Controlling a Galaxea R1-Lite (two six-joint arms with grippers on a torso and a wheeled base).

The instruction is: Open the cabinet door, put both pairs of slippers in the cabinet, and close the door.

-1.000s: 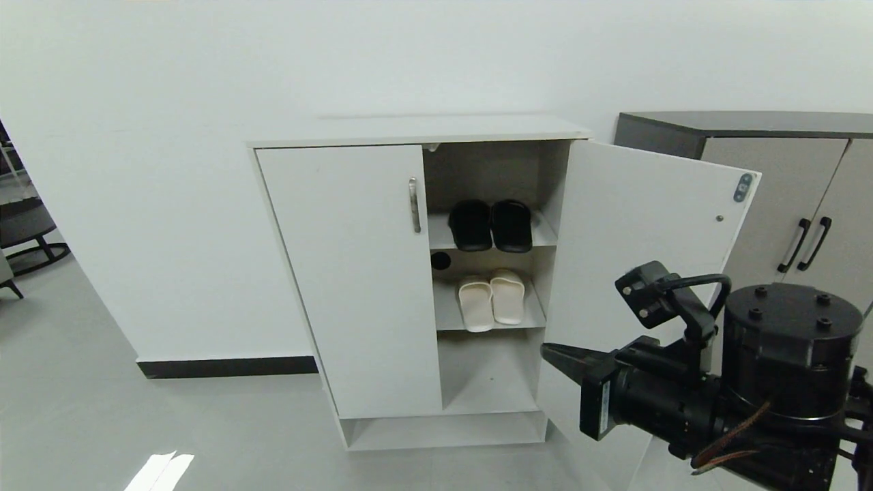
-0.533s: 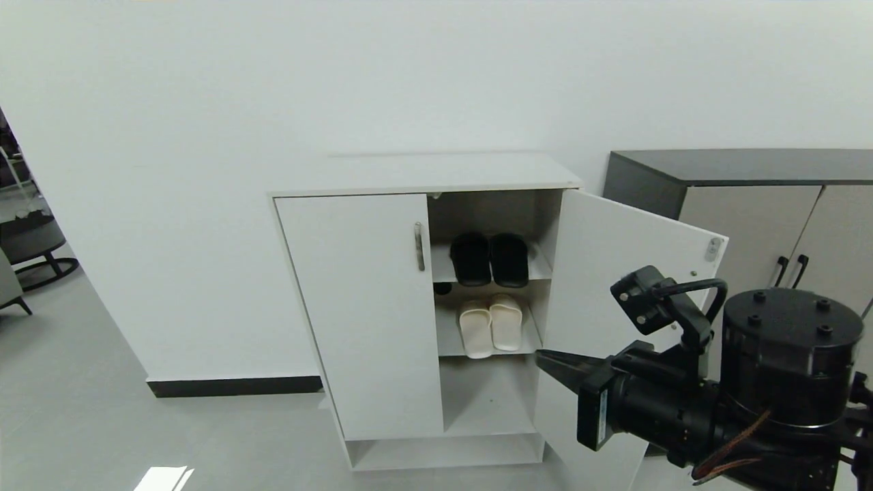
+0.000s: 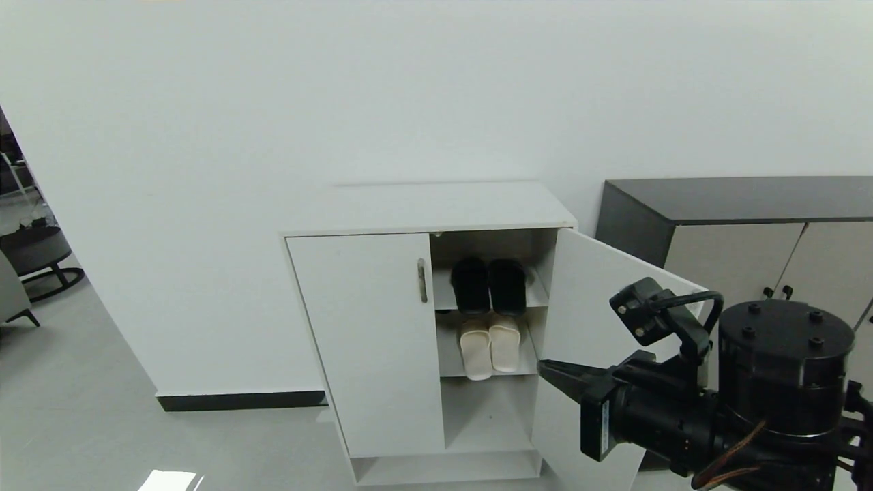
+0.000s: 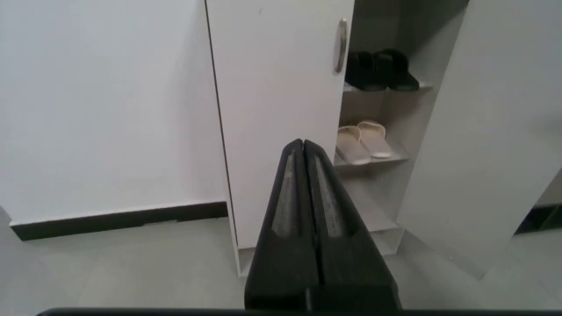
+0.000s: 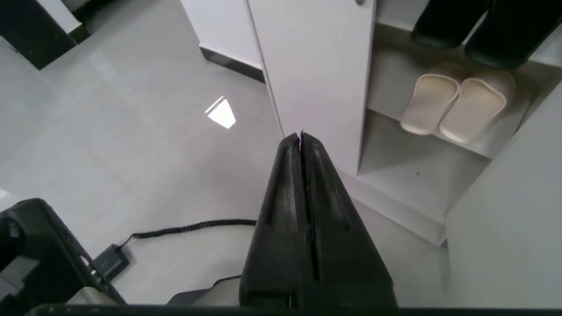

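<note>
The white cabinet (image 3: 368,341) stands against the wall with its left door shut and its right door (image 3: 586,320) swung open. Inside, the black slippers (image 3: 488,285) lie on the upper shelf and the white slippers (image 3: 489,346) on the shelf below. My right gripper (image 3: 549,372) is shut and empty, held in front of the open door's lower part. In the left wrist view my left gripper (image 4: 303,149) is shut with nothing in it, pointing at the cabinet from some way off; both pairs, black (image 4: 380,70) and white (image 4: 364,142), show past it.
A grey cabinet with a dark top (image 3: 736,225) stands just right of the open door. A dark chair (image 3: 34,259) is at the far left. A black cable (image 5: 176,230) lies on the floor below my right gripper. Open grey floor (image 3: 102,423) lies left of the cabinet.
The head camera has moved back, so the cabinet looks smaller and lower in the picture. Slippers and doors keep their places relative to one another, but the right gripper now shows a little higher against the cabinet.
</note>
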